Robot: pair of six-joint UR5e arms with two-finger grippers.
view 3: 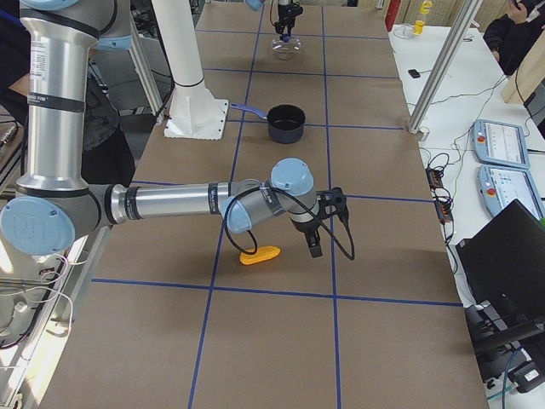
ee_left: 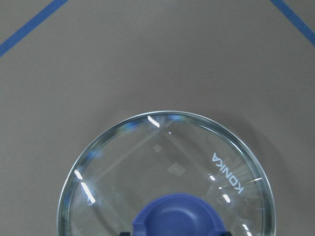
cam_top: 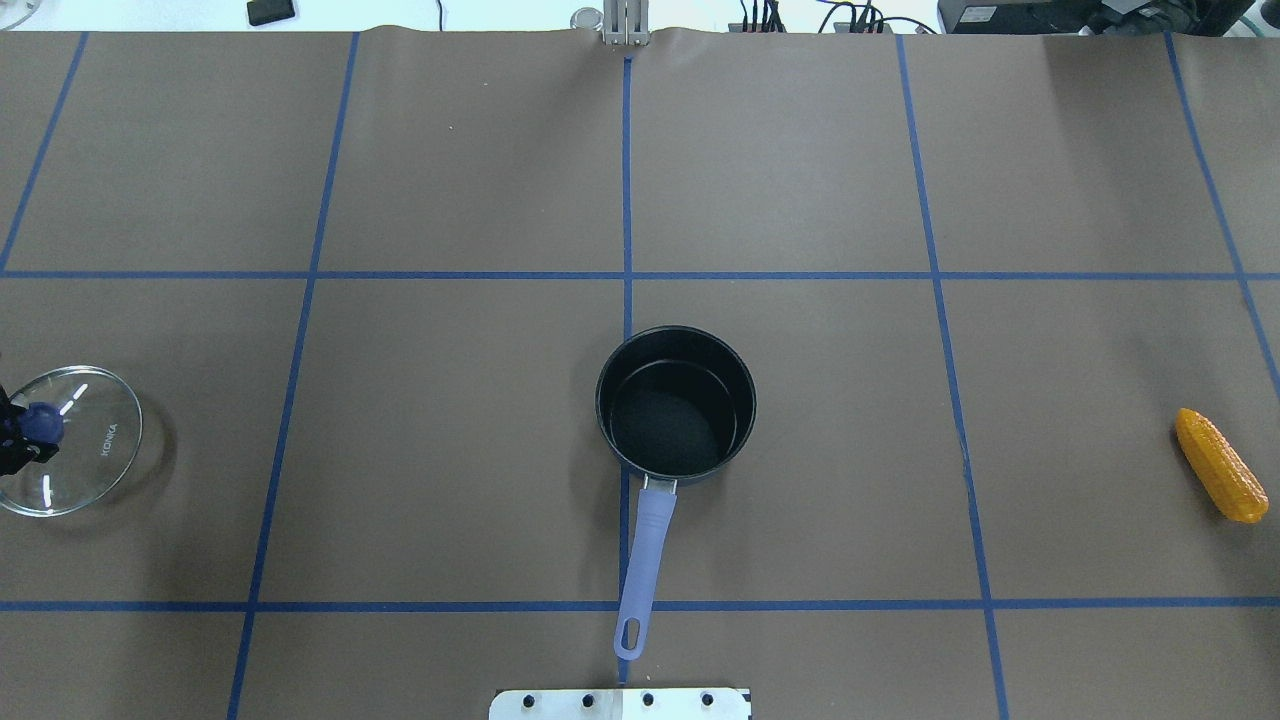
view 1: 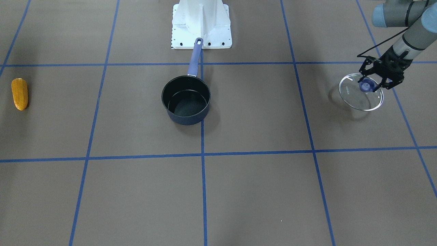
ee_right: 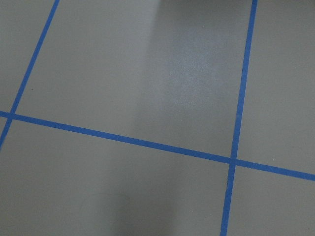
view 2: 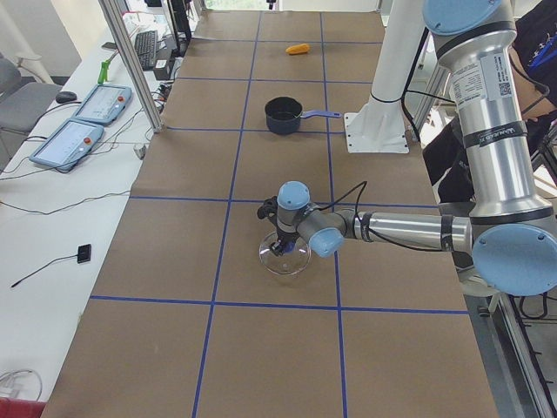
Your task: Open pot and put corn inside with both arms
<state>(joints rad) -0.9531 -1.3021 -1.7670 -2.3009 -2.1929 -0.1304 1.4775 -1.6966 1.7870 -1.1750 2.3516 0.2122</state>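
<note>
Pot (cam_top: 676, 400) is open and empty at table centre, handle toward the robot base. Left gripper (view 1: 368, 87) is clamped on the blue knob (view 1: 365, 85) of the glass lid (view 1: 355, 99), far out on the robot's left. The lid is tilted and low over the table (view 1: 239, 191) — can't tell if an edge touches. Corn (cam_top: 1220, 465) lies on its side far out on the robot's right, well apart from the pot. Right gripper (view 3: 313, 245) shows only in the right side view, just beside the corn — it's open. Handling guess: the corn looks light and stiff and the bumpy skin should grip fine, but it's round and tapered, so it can roll or squirt toward the thin end. Take it across the thick mid-section, fingers square to the long axis. It's shorter than the pot mouth, so it should drop in flat.
</note>
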